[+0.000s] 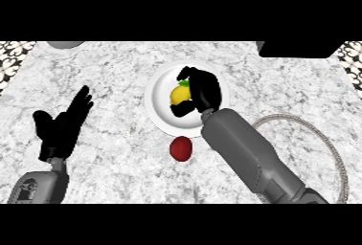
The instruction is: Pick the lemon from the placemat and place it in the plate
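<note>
Grey right forearm (247,153) rises from the lower edge toward the round white plate (159,112). Its black right hand (201,91) is curled round the yellow lemon (179,95), which sits over the plate's middle. Just below the plate's rim lies a small dark red rounded fruit (182,148) on the grey marble counter (113,72). A pale placemat with a braided edge (332,148) shows behind the forearm at right. At left, the black left hand (63,127) rests open, fingers up.
</note>
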